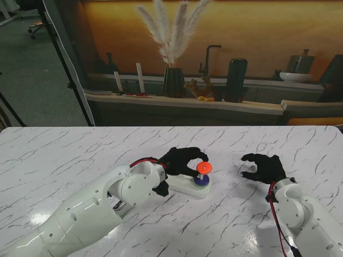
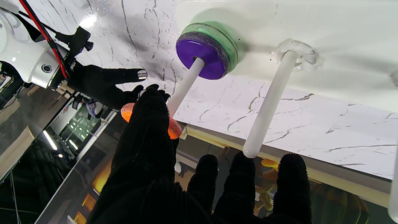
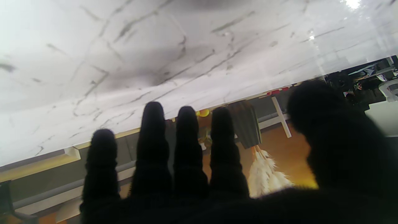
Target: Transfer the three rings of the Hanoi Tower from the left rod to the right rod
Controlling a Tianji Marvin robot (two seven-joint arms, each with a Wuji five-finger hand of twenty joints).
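Pinching the orange ring [image 1: 203,167] atop a rod, my left hand [image 1: 179,159] hovers over the white marble desk [image 1: 64,155]; my right hand [image 1: 262,167] rests spread.

tower base [image 1: 188,187] mid-table [image 1: 64,155] | two rings [image 2: 206,51] stacked on right rod [image 2: 186,85] | right robot hand [image 1: 263,167] right of base

The left robot hand [image 1: 181,159] covers part of the white base [image 1: 188,186] and the left and middle rods in the stand view. In the left wrist view its thumb [image 2: 149,130] hides the middle of the orange ring [image 2: 127,112]; the third rod [image 2: 393,193] is cut by the picture's edge. The green ring [image 2: 227,40] shows only as a rim behind the purple ring [image 2: 202,56]. The right robot hand [image 3: 199,168] is blurred.
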